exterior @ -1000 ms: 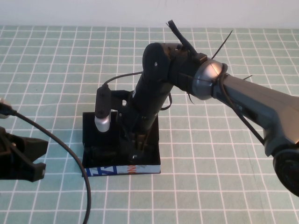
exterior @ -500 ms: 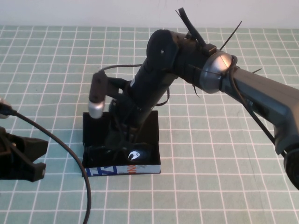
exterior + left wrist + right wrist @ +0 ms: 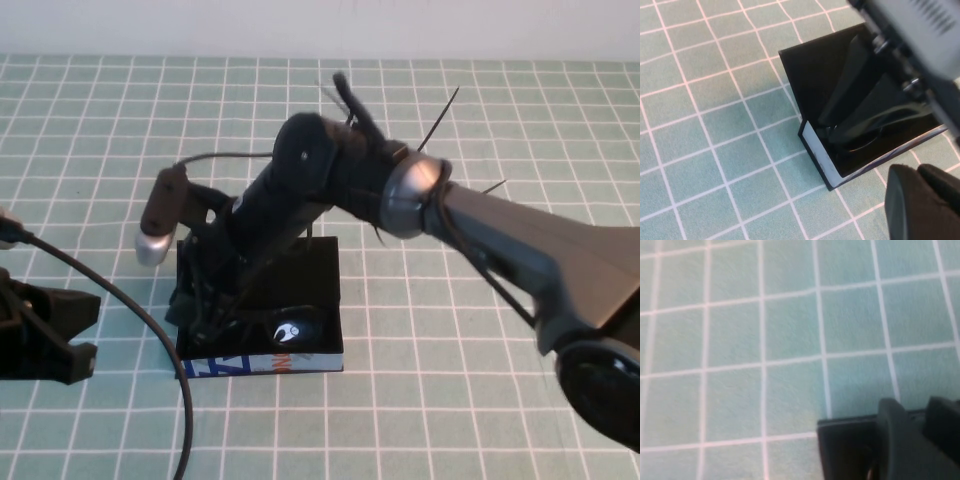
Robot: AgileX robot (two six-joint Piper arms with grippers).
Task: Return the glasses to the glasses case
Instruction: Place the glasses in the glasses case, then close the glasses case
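The glasses case [image 3: 318,268] is a black box with its lid open and a printed front [image 3: 262,364]. The black glasses [image 3: 292,329] lie inside it, one lens glinting. My right gripper [image 3: 203,308] reaches down into the case's left end, with its fingers slightly apart and holding nothing. In the left wrist view the right gripper's fingers [image 3: 852,75] dip into the case [image 3: 812,145] beside the glasses [image 3: 890,114]. The right wrist view shows this gripper [image 3: 919,440] over a case corner [image 3: 845,450]. My left gripper [image 3: 70,335] is parked at the near left, shut and empty [image 3: 921,200].
A green checked cloth [image 3: 480,400] covers the table. A black cable [image 3: 150,330] runs from the left arm down past the case's front left corner. The right arm [image 3: 480,230] crosses above the table from the right.
The right gripper closed a little, rose slightly and swung left to the case's left end. The glasses stay in the case. The left arm has not moved.
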